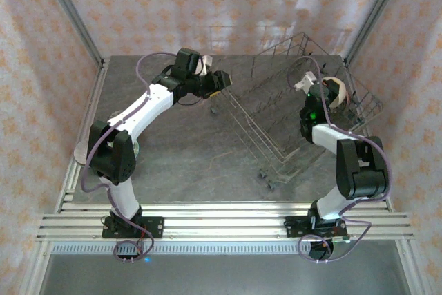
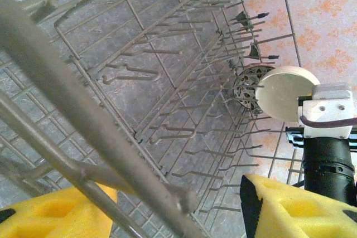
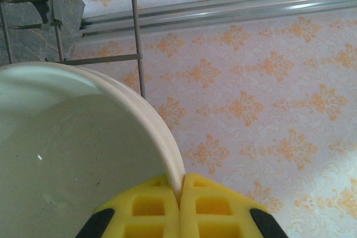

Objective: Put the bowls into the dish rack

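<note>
The dish rack (image 1: pixel 243 121) stands tilted on the table, right of centre. My left gripper (image 1: pixel 222 82) is at its left rim. In the left wrist view its yellow fingers (image 2: pixel 295 204) stand apart, open, with a thick rim wire of the rack (image 2: pixel 83 132) running between them. My right gripper (image 1: pixel 324 94) reaches into the rack's right side, shut on the rim of a white bowl (image 1: pixel 336 92). The right wrist view shows that bowl (image 3: pixel 72 154) pinched between the closed pads of the gripper (image 3: pixel 181 185). From the left wrist the white bowl (image 2: pixel 284 93) hangs beside a dark patterned bowl (image 2: pixel 245 85) among the tines.
Patterned walls close in the grey table (image 1: pixel 186 150) on three sides, and the right wall is close behind the rack (image 3: pixel 134 26). A round grey object (image 1: pixel 81 151) lies at the table's left edge behind the left arm. An aluminium rail frame (image 1: pixel 228 222) runs along the near edge.
</note>
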Controlling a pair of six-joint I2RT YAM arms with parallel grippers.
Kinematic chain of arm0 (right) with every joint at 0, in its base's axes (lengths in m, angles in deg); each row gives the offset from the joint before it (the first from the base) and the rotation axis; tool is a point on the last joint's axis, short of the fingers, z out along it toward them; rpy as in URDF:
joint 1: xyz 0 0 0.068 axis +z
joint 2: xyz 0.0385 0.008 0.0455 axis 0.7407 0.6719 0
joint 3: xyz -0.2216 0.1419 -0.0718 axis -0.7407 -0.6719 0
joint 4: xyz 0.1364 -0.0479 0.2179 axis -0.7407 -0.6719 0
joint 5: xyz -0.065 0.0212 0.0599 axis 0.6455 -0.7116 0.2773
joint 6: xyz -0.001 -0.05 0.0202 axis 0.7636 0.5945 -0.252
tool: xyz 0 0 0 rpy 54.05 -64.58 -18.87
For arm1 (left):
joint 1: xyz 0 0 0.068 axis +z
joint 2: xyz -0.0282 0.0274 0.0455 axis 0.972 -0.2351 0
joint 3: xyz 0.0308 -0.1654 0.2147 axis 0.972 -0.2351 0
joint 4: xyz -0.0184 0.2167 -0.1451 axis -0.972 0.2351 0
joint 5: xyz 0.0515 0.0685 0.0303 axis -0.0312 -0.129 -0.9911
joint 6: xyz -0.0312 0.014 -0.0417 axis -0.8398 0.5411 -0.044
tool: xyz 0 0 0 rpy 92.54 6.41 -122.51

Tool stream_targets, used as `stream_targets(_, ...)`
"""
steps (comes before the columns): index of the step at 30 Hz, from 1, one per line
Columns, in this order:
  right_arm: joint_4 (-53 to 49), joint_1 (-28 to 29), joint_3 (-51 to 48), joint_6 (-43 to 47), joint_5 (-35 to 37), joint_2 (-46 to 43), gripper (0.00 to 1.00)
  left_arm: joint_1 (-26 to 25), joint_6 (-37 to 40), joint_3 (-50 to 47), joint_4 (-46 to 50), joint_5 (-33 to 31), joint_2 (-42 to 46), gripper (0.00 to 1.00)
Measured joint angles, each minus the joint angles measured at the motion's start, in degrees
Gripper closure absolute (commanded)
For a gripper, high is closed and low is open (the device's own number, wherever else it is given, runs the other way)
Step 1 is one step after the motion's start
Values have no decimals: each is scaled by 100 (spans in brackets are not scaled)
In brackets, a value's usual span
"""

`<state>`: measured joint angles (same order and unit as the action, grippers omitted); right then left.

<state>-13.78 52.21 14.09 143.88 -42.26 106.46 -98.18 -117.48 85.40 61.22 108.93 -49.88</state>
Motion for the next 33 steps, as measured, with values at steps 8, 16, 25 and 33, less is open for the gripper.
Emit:
stream_targets(8, 0, -76, 9, 24, -111, 2, 100, -4, -236, 402, 560, -116, -144, 76)
stream_targets(16, 111, -140, 9, 66, -201, 66, 100, 2, -140, 608, 798, -120, -247, 84)
stream_targets(25, 144, -188, 22, 96, -271, 83, 100, 17, 26, 918, 1093, -122, -402, 89)
stream_targets(33, 44, -190, 109, 173, -264, 111, 100, 79, 195, 1290, 1373, -114, -627, 92)
